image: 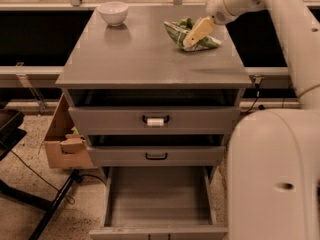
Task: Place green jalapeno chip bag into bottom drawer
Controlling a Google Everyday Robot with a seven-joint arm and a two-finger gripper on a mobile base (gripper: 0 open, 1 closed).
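Observation:
The green jalapeno chip bag [179,32], crumpled green and white, lies on the grey cabinet top [150,59] at the back right. My gripper [195,34] reaches in from the upper right and its pale fingers sit right over the bag's middle, at or touching it. The bottom drawer [159,199] is pulled out below the two shallower drawers, and its flat grey inside is bare.
A white bowl [113,12] stands at the back left of the cabinet top. An open cardboard box [65,144] sits on the floor left of the cabinet. My white arm [275,179] fills the lower right beside the open drawer. Cables lie on the floor.

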